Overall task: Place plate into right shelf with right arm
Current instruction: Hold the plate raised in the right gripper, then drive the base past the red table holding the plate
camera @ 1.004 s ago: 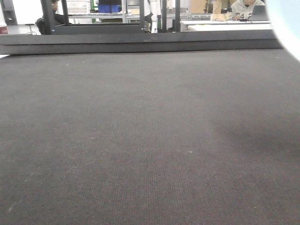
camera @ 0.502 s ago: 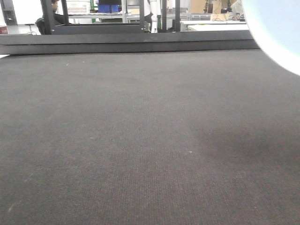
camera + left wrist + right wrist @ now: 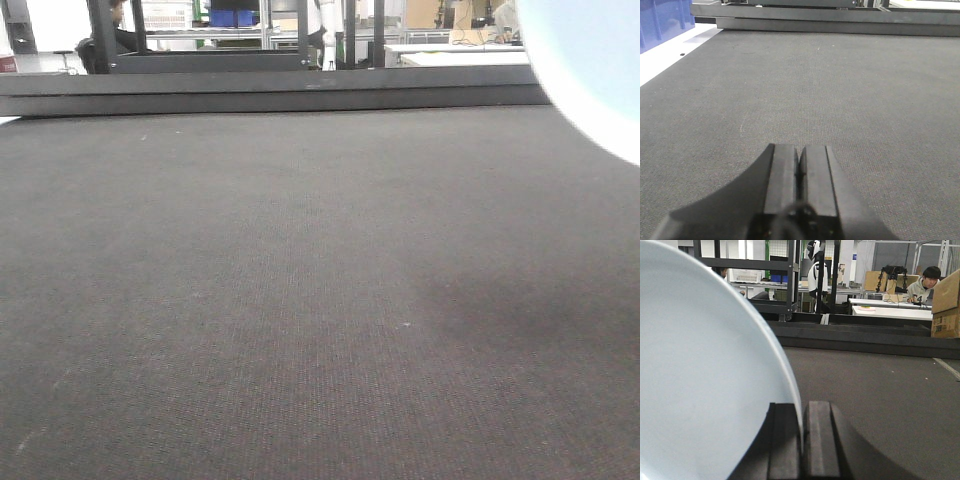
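Note:
A pale blue plate [image 3: 705, 370] fills the left of the right wrist view, standing on edge. My right gripper [image 3: 801, 412] is shut on its rim, one finger on each side. The plate's edge also shows at the top right of the front view [image 3: 590, 70], held above the dark mat [image 3: 300, 280]. My left gripper [image 3: 800, 155] is shut and empty, low over the mat. The right shelf is not clearly in view; a dark frame [image 3: 790, 275] stands beyond the table's far edge.
A raised dark ledge [image 3: 280, 90] runs along the far edge of the mat. A blue bin [image 3: 662, 20] stands off the left side. A cardboard box [image 3: 946, 305] is at the right. People sit at desks behind.
The plate has moved left into the front view from one second ago, covering more of the top right corner. It has barely moved in the last half second. The left gripper's earlier position is not shown.

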You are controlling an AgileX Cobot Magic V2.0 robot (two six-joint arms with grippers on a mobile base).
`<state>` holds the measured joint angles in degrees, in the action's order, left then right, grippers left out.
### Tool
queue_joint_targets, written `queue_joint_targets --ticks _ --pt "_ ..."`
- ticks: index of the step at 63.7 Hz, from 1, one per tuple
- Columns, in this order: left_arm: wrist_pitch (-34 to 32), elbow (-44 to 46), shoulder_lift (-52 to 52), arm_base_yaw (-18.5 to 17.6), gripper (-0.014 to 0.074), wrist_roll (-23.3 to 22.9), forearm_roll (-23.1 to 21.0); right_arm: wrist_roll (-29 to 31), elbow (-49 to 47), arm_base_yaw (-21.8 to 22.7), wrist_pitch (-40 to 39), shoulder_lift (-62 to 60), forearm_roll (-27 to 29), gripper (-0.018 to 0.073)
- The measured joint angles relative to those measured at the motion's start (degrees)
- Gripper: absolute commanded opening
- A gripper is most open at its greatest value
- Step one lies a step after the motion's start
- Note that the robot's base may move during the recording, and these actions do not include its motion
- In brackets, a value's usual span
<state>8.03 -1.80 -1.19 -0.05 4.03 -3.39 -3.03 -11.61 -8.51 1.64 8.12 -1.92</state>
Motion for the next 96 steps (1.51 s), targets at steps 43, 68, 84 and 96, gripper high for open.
queue_joint_targets --ticks 43,68,84,96 --pt "0.0 0.0 0.0 0.0 -0.0047 0.0 0.0 0.0 0.0 0.0 0.03 0.0 0.0 0.0054" --pt "0.0 0.0 0.0 0.0 -0.0047 0.0 0.0 0.0 0.0 0.0 0.13 0.0 0.0 0.0054" --pt "0.0 0.0 0.0 0.0 -0.0047 0.0 0.0 0.0 0.0 0.0 0.13 0.0 0.0 0.0054" --pt "0.0 0.0 0.0 0.0 -0.0047 0.0 0.0 0.0 0.0 0.0 0.13 0.0 0.0 0.0054"
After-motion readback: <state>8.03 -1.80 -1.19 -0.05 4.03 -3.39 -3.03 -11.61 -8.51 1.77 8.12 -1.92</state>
